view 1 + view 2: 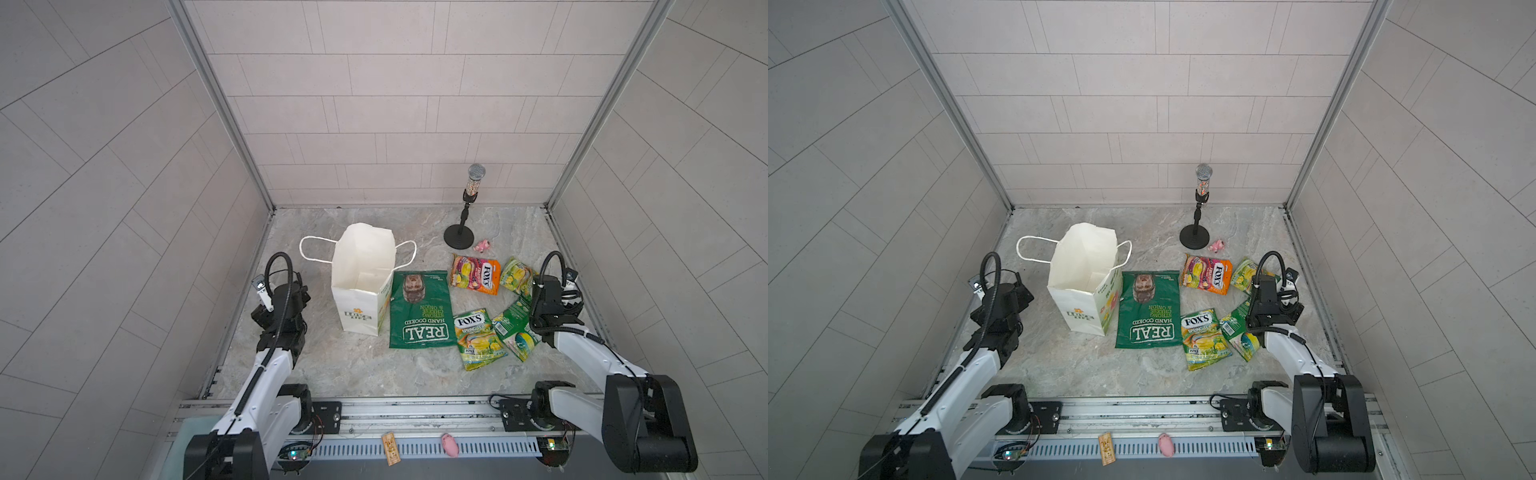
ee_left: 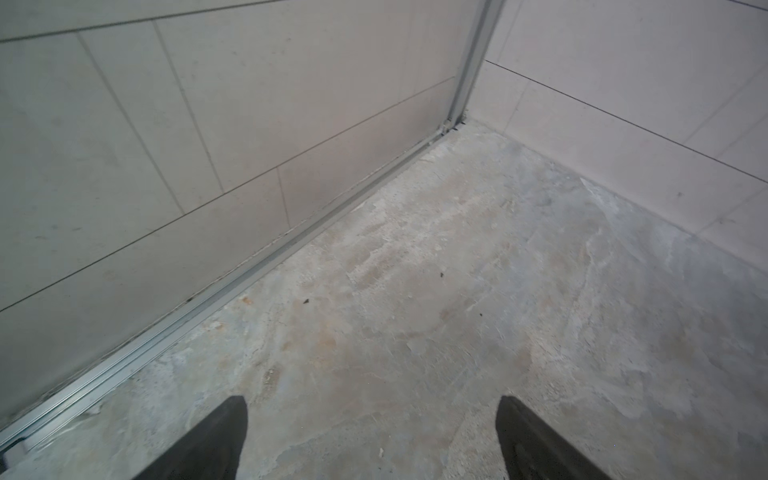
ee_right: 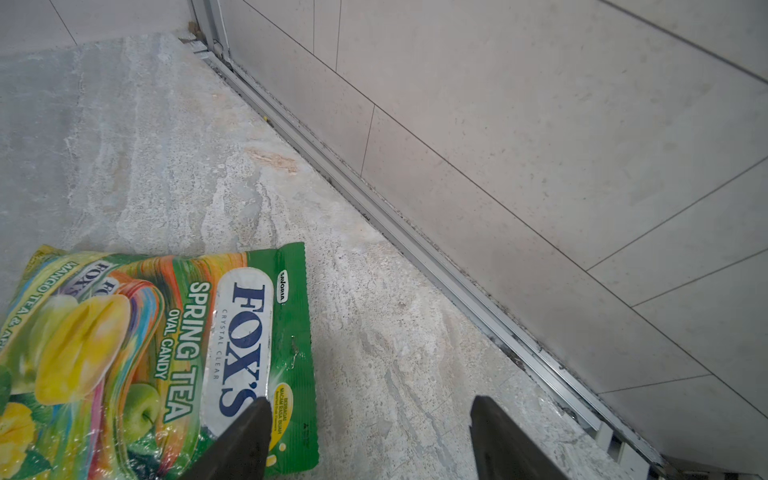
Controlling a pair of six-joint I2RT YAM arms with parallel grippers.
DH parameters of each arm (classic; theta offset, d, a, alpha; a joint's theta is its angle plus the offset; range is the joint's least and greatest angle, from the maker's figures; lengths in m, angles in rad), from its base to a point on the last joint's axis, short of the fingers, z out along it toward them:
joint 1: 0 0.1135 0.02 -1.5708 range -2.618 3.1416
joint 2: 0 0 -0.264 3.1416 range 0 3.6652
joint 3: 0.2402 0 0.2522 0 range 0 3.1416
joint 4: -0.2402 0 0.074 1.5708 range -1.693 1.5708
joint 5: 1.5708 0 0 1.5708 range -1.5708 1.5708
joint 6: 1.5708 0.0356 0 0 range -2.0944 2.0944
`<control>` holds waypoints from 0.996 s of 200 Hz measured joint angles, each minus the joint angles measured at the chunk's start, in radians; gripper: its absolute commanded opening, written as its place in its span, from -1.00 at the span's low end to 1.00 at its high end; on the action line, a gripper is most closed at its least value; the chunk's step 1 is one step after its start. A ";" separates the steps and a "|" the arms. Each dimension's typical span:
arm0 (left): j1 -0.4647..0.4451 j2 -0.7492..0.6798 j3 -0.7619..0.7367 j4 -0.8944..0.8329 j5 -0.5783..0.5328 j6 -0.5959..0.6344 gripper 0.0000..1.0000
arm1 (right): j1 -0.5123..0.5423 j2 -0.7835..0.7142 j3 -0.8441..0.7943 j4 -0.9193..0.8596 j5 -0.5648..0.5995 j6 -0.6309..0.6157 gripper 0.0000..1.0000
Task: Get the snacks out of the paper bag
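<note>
Upright on the worktop (image 1: 332,365): the paper bag (image 1: 360,286), long axis vertical, mouth open upward. Shows only white paper inside in both top views; probably empty, though cannot see its deepest corner. Right beside the bag, lying flat: the dark green REAL bag (image 1: 419,311). Further right of the bag: the orange-pink FOX'S bag (image 1: 476,274) and yellow-green FOX'S packets (image 1: 478,338). Just left of the bag, spread and empty over bare worktop: the left tool (image 2: 370,401), nearer for any reach down into the mouth. Well right of the bag, spread too and pinching nothing: the right tool (image 3: 370,401), one finger over a yellow-green packet (image 3: 166,353).
</note>
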 measured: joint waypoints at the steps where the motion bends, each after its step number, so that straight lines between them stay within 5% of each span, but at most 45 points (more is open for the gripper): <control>1: 0.000 0.004 -0.002 0.010 0.004 0.006 0.97 | 0.000 0.002 -0.002 0.006 -0.001 -0.001 0.54; 105: 0.000 0.433 -0.017 0.580 0.363 0.298 0.99 | 0.000 0.171 -0.067 0.478 -0.190 -0.157 0.59; 199: 0.005 0.676 -0.062 0.906 0.452 0.325 1.00 | 0.001 0.313 -0.105 0.802 -0.385 -0.236 0.63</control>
